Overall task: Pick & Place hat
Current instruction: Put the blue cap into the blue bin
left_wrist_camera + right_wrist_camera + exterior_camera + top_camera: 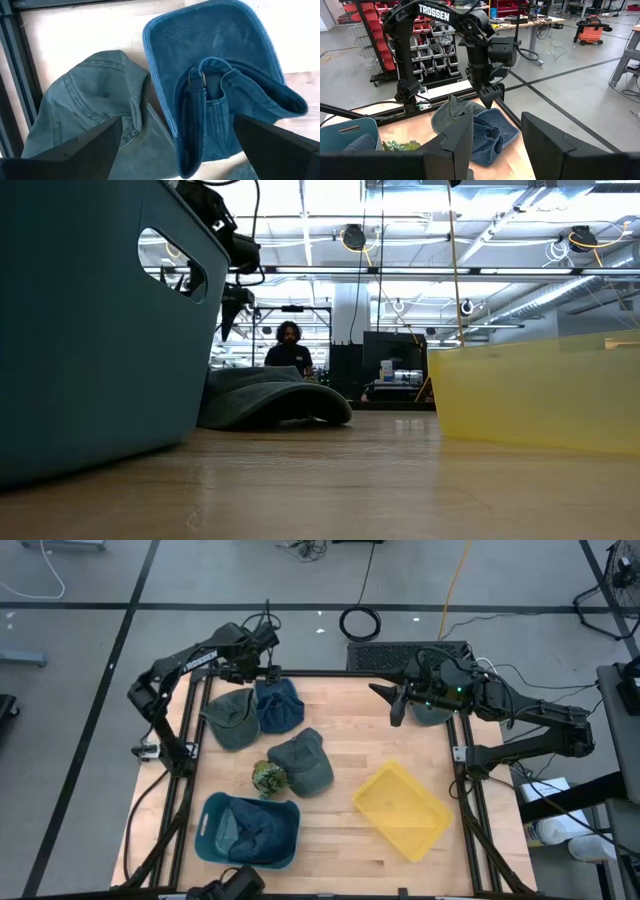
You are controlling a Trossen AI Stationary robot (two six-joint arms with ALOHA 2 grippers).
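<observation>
A: Biggest first. Wooden table [340,740]. Using the teal bin [215,840] as the landmark, it's at the near left corner with blue fabric, likely a hat, already inside.

B: Yellow tray [402,810]?

A: Right of the teal bin, well apart, tilted, nothing in it. Then hats: grey-green hat [302,762] just beyond the bin, up and to the right. Olive hat [230,717] farther beyond the bin, at the table's far left. Blue hat [279,705] touching the olive one on its right side, lying crown-down with the strap showing in the left wrist view. Small green plant-like thing [268,777] just beyond the bin's far rim, touching the grey-green hat.

B: Arms?

A: Left gripper [262,668] hangs over the far-left hats, well beyond the bin, fingers spread wide, nothing between them. From its wrist camera the blue hat [220,90] sits right between the fingers, olive hat [90,110] off to one side. Right gripper [396,705] is far beyond the yellow tray at the table's far right, jaws partly apart, holding nothing I can see; a greyish thing under that arm, can't tell what.

B: Step?

A: My call: approach, pre-grasp on the blue hat. Not touching yet. Next it should drop straight down, close on the strap or rim fold, avoid snagging the olive hat, then carry toward the teal bin.
</observation>
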